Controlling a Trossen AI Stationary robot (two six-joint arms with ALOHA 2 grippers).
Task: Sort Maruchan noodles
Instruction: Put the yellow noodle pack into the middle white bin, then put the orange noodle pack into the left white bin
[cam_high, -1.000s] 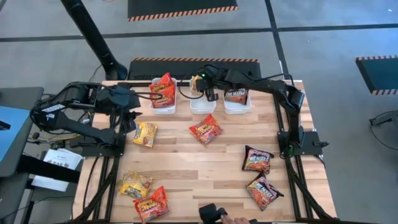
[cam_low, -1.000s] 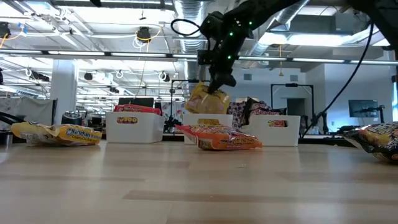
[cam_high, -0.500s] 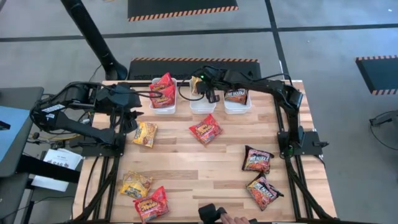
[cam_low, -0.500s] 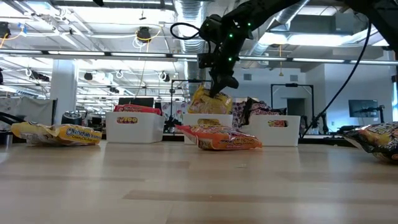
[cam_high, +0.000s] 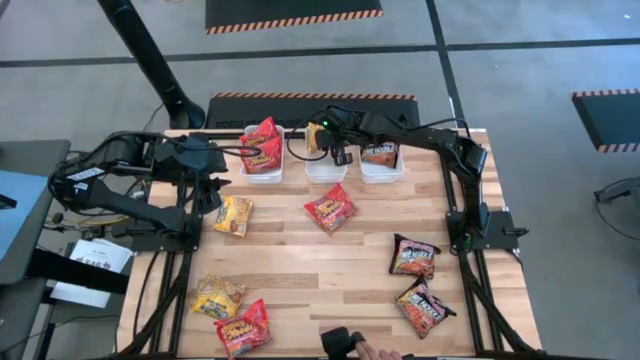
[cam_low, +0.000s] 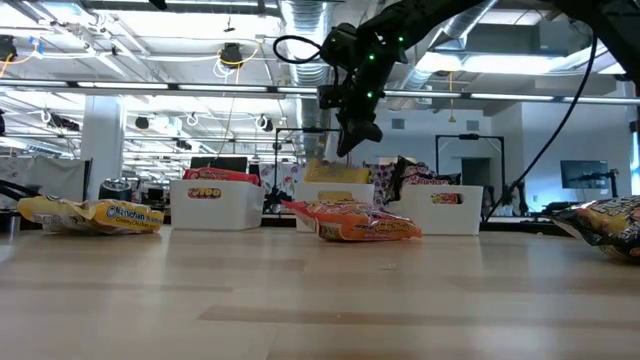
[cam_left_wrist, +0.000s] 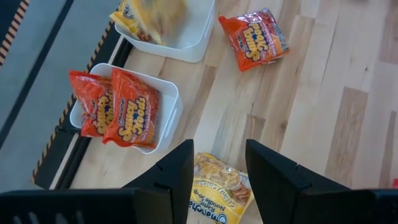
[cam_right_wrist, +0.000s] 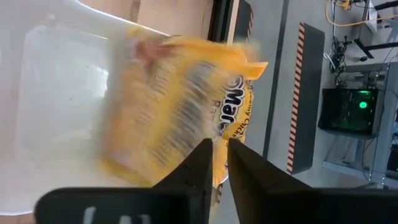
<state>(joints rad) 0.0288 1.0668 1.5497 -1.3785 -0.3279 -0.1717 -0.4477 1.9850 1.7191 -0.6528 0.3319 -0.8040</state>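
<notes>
Three white tubs are sitting in a row along the far edge of the wooden table (cam_high: 300, 255): the left tub (cam_high: 262, 171), the middle tub (cam_high: 325, 170) and the right tub (cam_high: 382, 172), each just beside its neighbour. From table height their white fronts are facing the near edge, the left one (cam_low: 217, 204) and the right one (cam_low: 447, 211) showing most plainly. Beyond the far edge a dark mat with an orange-and-black striped border (cam_high: 292, 14) is lying on the grey floor. At the near edge, around the middle, a person's hand (cam_high: 373, 352) is reaching in beside a small dark object (cam_high: 340, 342).
</notes>
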